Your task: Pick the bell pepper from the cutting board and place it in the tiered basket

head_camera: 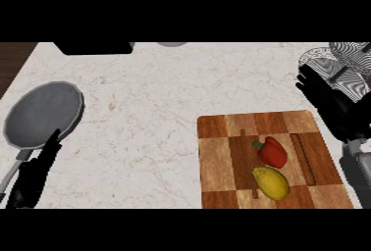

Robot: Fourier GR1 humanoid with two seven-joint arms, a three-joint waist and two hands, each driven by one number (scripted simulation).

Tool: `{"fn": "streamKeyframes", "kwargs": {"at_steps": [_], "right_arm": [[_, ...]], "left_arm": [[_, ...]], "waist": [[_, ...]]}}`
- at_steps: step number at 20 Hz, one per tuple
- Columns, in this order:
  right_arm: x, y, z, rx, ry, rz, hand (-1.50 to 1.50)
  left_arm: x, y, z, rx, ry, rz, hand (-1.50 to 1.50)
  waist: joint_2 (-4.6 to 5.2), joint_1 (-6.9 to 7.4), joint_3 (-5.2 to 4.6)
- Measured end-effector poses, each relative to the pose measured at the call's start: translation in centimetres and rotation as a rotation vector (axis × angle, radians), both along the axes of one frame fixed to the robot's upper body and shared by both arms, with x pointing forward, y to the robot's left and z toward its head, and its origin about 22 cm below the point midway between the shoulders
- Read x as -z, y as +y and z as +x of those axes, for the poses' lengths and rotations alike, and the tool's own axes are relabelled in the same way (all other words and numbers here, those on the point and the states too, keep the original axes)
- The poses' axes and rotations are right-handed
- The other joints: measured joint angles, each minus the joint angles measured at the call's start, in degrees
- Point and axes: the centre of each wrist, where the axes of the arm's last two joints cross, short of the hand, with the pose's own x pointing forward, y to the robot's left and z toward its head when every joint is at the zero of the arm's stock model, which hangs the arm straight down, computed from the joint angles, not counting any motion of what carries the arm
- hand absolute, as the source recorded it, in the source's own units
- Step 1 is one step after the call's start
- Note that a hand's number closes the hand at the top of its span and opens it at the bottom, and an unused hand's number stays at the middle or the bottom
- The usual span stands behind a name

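Nearest on the wooden cutting board (217, 166) lay a yellow fruit (271, 183), possibly a mango, with the red bell pepper (273, 152) just beyond it, apart from both hands. At the lower left, the left hand (33, 174) rested with straight fingers close together, beside the handle of a grey frying pan (43, 115). Farther right, the right hand (334, 109) hung open, fingers straight, near the wire tiered basket (346, 66) at the counter's (159, 98) far corner.

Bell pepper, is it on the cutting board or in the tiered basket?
On the cutting board. The bell pepper lies on it beside a yellow fruit.
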Motion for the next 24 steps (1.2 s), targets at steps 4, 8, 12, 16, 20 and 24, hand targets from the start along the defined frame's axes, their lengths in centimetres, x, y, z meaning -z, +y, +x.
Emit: {"fn": "streamKeyframes", "kwargs": {"at_steps": [4,8,12,16,20,24], "right_arm": [[-1.1,1.2,1.4,-0.197,-0.059,0.193,1.50],[-1.4,2.8,2.8,-0.322,-0.121,0.413,-1.50],[0.9,4.3,3.5,-0.561,0.015,0.562,-1.50],[2.0,2.9,3.8,-0.801,0.040,0.658,-1.50],[-0.4,-1.6,4.9,-0.932,-0.036,0.629,-1.50],[-6.9,-5.0,5.5,-0.997,-0.126,0.412,-1.50]], "left_arm": [[-1.7,-2.6,2.4,0.048,-0.130,-0.038,0.00],[-3.9,-6.5,4.9,0.115,-0.277,-0.125,0.00],[-5.4,-10.2,6.1,0.171,-0.355,-0.194,0.00],[-6.0,-12.2,6.7,0.183,-0.384,-0.221,0.00],[-6.3,-13.3,6.9,0.186,-0.393,-0.222,0.00],[-6.5,-13.9,7.0,0.179,-0.389,-0.226,0.00]], "waist": [[0.85,1.09,-0.91],[1.73,1.50,-0.77],[2.45,3.08,-1.06],[2.58,3.01,-1.21],[2.41,2.94,-1.35],[2.08,2.45,-1.39]]}}
